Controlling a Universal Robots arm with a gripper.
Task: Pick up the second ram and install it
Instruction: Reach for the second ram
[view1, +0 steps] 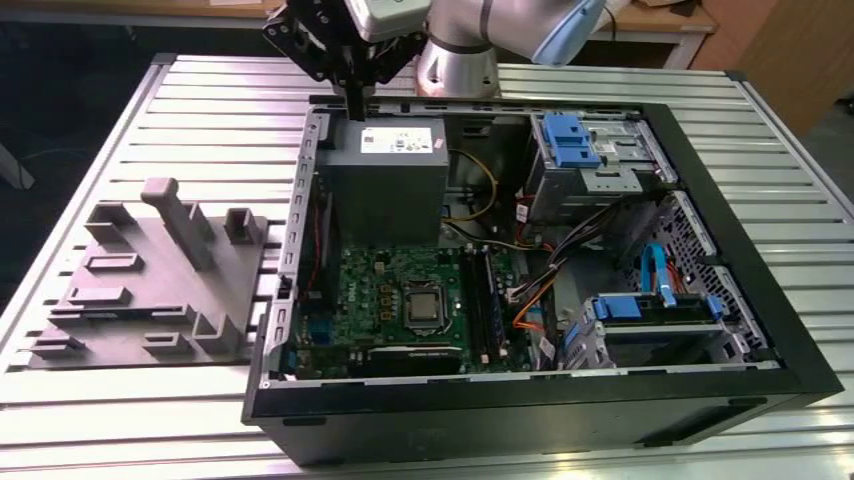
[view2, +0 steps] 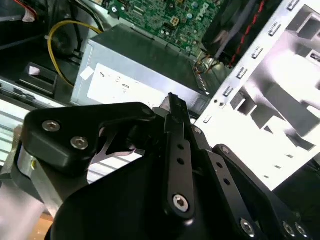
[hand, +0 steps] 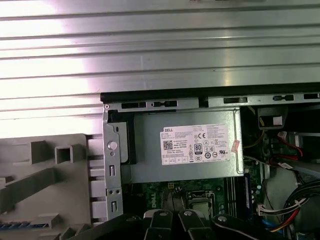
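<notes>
1. Gripper (view1: 358, 108) hangs over the rear edge of the open case (view1: 534, 400), just above the power supply (view1: 387, 170). Fingers are together, and I see nothing between them.
2. Second ram: my best guess is the bluish strip (hand: 22, 225) lying on the grey fixture (view1: 134, 300), well apart from the gripper. It's too edge-on to be sure.
3. Risk: the fixture's tall post (view1: 180, 215) and the case side wall stand between gripper and strip, so a low sideways pass could clip either.
4. Risk: the stick is thin. An off-centre or skewed pinch would likely tilt it, and it would then jam in the memory slots (view1: 483, 300).
5. Risk: one slot already holds a stick (hand: 247, 187) and loose cables (view1: 534, 295) lie just beside. There is little margin for a misaligned insert.
6. Surface: ribbed aluminium table (view1: 200, 110), glossy with strong glare. The case lies flat on it, the fixture beside it.
7. Room: wooden furniture (view1: 761, 40) behind the table, dark floor around it.
</notes>
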